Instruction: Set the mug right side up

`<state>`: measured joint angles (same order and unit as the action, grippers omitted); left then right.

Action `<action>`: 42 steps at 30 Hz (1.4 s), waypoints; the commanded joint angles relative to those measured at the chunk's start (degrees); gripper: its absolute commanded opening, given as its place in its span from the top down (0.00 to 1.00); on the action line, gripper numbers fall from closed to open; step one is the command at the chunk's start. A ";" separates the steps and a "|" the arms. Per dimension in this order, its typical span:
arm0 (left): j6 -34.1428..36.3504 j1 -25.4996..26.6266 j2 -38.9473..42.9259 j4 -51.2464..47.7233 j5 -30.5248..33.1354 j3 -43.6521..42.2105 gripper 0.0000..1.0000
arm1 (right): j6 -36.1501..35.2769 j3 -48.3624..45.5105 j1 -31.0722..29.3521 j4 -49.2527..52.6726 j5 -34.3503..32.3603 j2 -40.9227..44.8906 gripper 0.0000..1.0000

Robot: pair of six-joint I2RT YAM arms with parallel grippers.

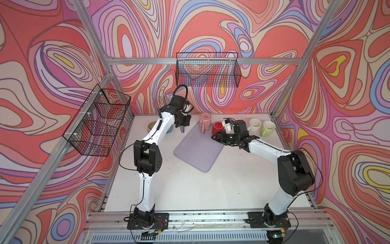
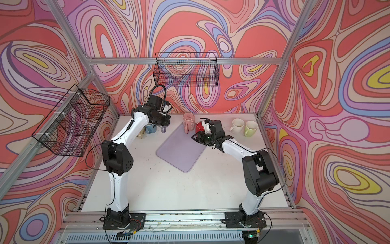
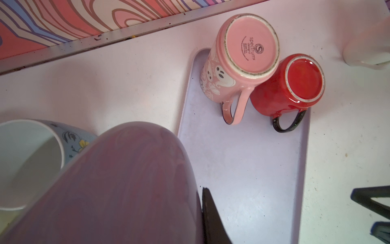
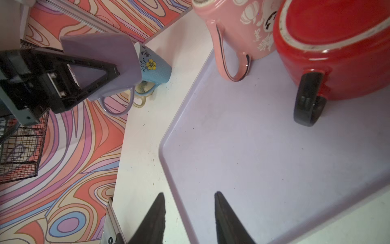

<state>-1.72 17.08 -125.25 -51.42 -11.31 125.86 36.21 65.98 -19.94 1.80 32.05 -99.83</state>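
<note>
**Purple mug clamped in my left gripper, off the table.**
The blue mug sits just below that gripper, beside the tray. My right gripper hovers over the tray, fingers apart and empty. The red mug and pink mug stand upside down just ahead of it.

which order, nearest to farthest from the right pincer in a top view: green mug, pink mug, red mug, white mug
From the right pincer:
1. red mug, on the tray just beyond it
2. pink mug, tray's far corner, leftward
3. white mug, on the table to the right
4. green mug, farther right
</note>
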 commanded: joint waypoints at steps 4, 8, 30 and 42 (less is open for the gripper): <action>5.67 -0.45 -7.34 -7.36 2.21 12.30 1.00 | 1.80 -0.06 0.00 -4.44 0.05 -0.77 0.61; 7.47 -0.56 -8.93 -6.51 3.81 13.60 1.00 | 2.88 0.05 -0.10 -5.91 0.24 -1.32 0.61; 13.45 -0.91 -15.16 -6.24 6.42 16.98 1.00 | 5.20 0.15 -3.57 -9.40 -3.13 -3.45 0.62; 12.75 -1.56 -16.78 -4.83 5.16 15.90 1.00 | 5.39 -2.01 -4.02 -9.69 -3.92 -2.26 0.62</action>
<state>9.89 16.10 -141.75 -58.19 -5.93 140.81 41.63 64.77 -23.70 -7.05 28.93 -103.39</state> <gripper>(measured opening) 0.119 0.381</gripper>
